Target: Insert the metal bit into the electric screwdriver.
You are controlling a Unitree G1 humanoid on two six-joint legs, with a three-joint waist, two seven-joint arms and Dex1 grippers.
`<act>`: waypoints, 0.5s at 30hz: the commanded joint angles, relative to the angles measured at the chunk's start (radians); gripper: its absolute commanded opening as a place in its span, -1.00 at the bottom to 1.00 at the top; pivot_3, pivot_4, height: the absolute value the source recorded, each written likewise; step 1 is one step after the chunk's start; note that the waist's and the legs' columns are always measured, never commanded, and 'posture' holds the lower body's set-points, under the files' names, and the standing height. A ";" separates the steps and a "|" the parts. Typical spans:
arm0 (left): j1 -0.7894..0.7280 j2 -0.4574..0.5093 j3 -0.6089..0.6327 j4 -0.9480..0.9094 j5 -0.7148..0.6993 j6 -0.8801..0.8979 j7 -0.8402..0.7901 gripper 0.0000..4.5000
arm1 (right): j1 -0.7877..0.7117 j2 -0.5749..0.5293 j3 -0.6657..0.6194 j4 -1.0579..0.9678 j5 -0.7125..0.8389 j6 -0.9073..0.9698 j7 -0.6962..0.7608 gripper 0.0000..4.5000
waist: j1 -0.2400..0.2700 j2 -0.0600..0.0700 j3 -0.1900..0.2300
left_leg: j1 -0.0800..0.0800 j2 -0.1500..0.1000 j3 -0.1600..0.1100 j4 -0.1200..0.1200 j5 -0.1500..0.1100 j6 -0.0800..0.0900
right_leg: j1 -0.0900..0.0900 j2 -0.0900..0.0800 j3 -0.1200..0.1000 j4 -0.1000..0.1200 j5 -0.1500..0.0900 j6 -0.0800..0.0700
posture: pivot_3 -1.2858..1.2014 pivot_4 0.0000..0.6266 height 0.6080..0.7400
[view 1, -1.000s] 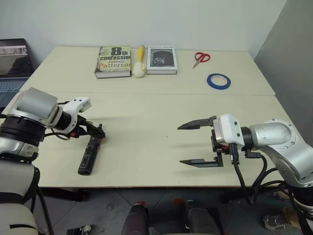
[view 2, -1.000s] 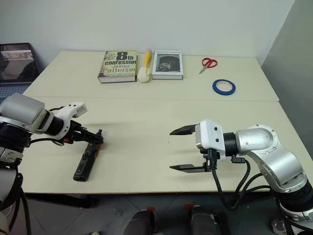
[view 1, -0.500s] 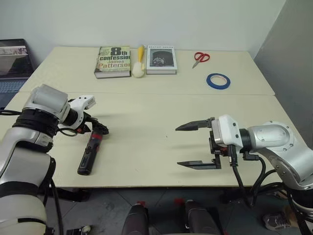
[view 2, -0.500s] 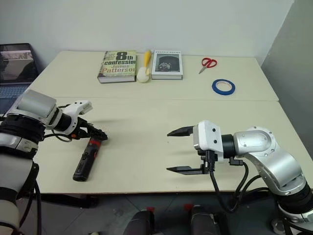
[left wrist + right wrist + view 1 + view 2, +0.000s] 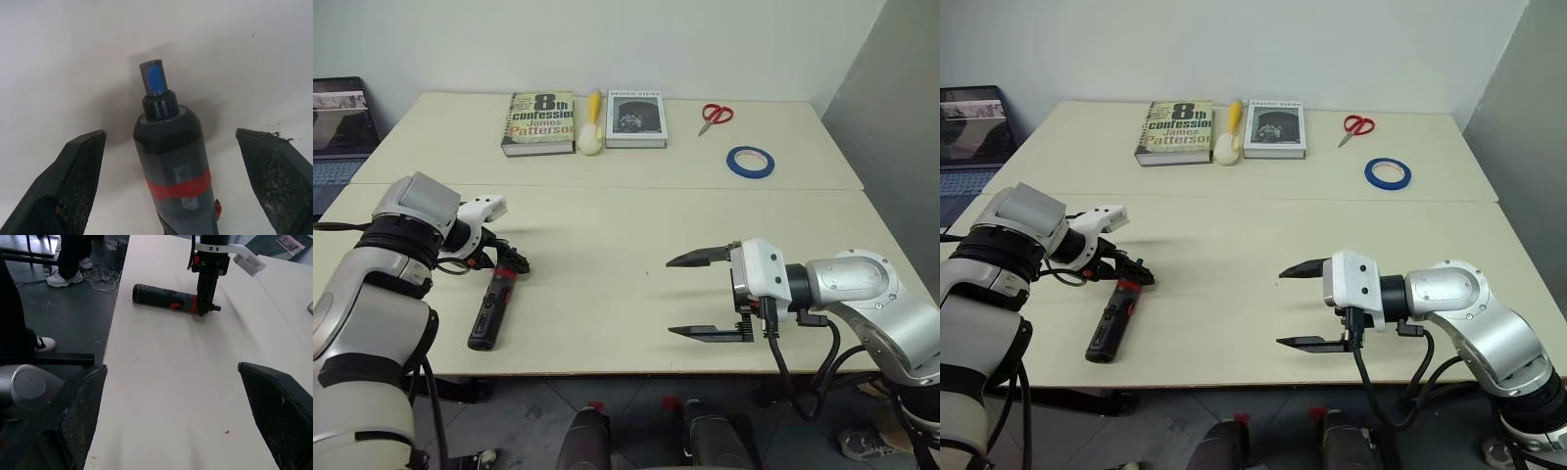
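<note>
The electric screwdriver [image 5: 491, 309] was laid on the bench [image 5: 607, 245], its tip straddled by the spread left claw [image 5: 171, 147]. The right claw [image 5: 690, 294] was held spread, well apart.

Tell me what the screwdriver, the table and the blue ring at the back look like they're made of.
The electric screwdriver: probably matte black plastic, dull with no glint, with a glossy red band and a blue-faced socket at its nose. The table: pale cream laminate or painted board, smooth and evenly coloured with no visible grain. The blue ring: seemingly a roll of plastic adhesive tape, thin-walled and slightly shiny.
</note>
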 commanded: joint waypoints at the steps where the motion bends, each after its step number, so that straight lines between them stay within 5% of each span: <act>1: -0.002 -0.002 0.010 0.003 0.031 0.000 0.002 0.90 | 0.002 -0.007 -0.029 -0.045 0.010 0.001 -0.017 1.00 | 0.000 0.000 0.000 | 0.000 0.000 0.000 0.000 0.000 0.000 | 0.000 0.000 0.000 0.000 0.000 0.000 | 0.03 -0.52 1.00; 12: 0.048 0.003 0.015 -0.086 0.009 0.079 -0.013 -0.13 | -0.006 -0.014 -0.037 -0.040 0.025 0.006 -0.014 1.00 | 0.000 0.000 0.000 | 0.000 0.000 0.000 0.000 0.000 0.000 | 0.000 0.000 0.000 0.001 0.000 0.000 | 0.03 -0.52 1.00; 15: 0.060 0.011 0.027 -0.113 0.004 0.084 -0.007 -0.24 | -0.004 -0.016 -0.038 -0.038 0.026 0.004 -0.013 1.00 | 0.000 0.000 0.000 | 0.000 0.000 0.000 0.000 0.000 0.000 | 0.000 0.000 0.000 0.001 0.000 0.000 | 0.03 -0.52 1.00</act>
